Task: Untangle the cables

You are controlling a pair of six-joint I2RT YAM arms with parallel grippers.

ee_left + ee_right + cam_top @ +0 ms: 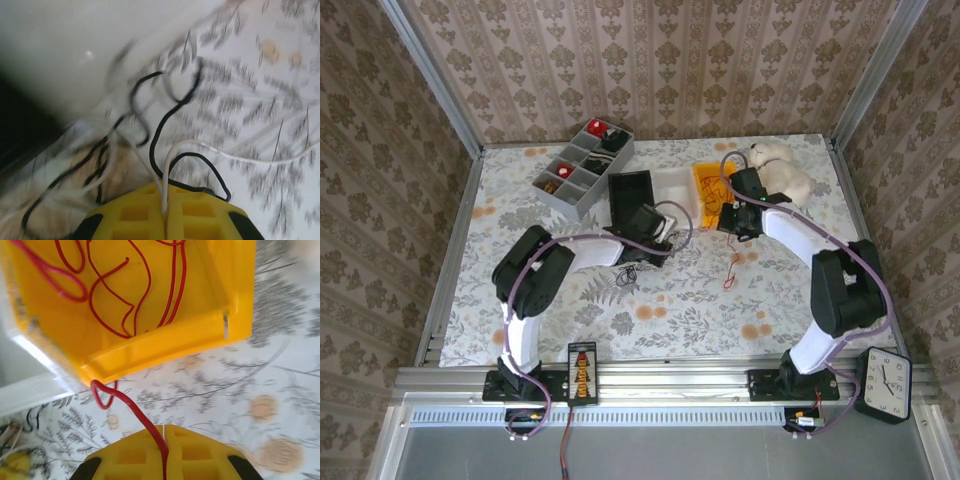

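Floral tablecloth (pixel 700 310) lay under it all, and the yellow bin (pixel 165 337) held most of the red cable (pixel 155 436). Its tail spilled over the bin's near wall into the right gripper (pixel 164 460), clamped tight on it. Left of the bin, the left gripper (pixel 165 220) pinched the whitish cable (pixel 165 180), with the black cable (pixel 151 145) looping just beside.

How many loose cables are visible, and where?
3: thin red cable from yellow plastic bin into right end effector; thin black cable and thin white cable tangled at left end effector. Others possibly hidden.
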